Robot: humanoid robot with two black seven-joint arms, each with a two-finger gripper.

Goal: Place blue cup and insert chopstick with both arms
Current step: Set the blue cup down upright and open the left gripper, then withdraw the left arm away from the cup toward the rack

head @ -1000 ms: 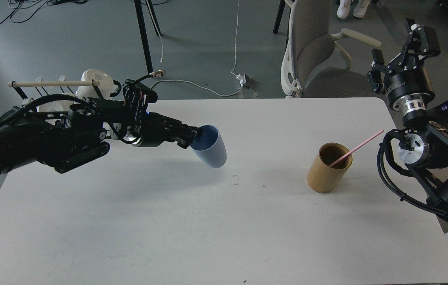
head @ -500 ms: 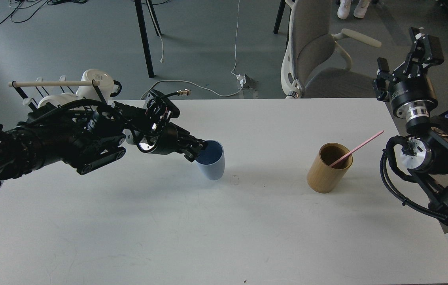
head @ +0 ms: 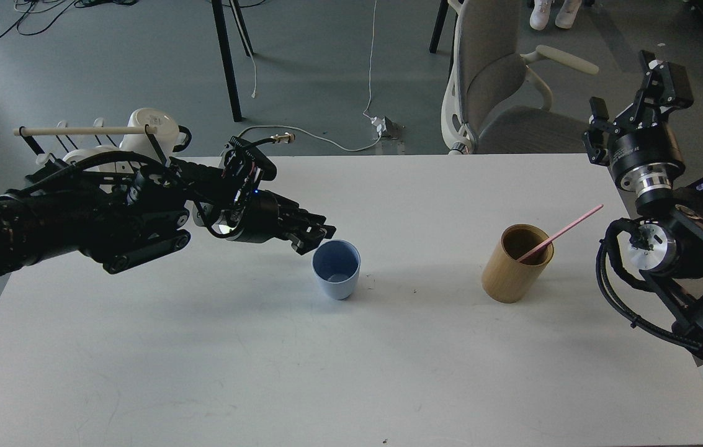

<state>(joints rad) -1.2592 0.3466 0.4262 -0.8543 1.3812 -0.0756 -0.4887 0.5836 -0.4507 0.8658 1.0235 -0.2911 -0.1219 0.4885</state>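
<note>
**White table with a blue cup standing in the middle**

White table (head: 264, 372) fills most of the view, with grey floor behind it.

The blue cup (head: 336, 270) stands upright near the middle of the table, open end up. Nothing is inside it.

The left gripper (head: 317, 234) hangs just beside the cup's rim, on the side toward the left edge. It holds nothing. Its fingers are dark and bunched together, so I cannot tell how far apart they are.

Toward the right edge stands a tan wooden holder (head: 515, 264), well apart from the cup. A pink chopstick (head: 561, 233) leans in it, with its top end pointing to the far right corner.

The right gripper (head: 633, 99) is up high past the far right corner. Its two fingers are spread apart and hold nothing.

A black wire rack (head: 87, 146) with white mugs (head: 152, 127) sits at the far left corner. A grey chair (head: 500, 81) is behind the far edge.
</note>
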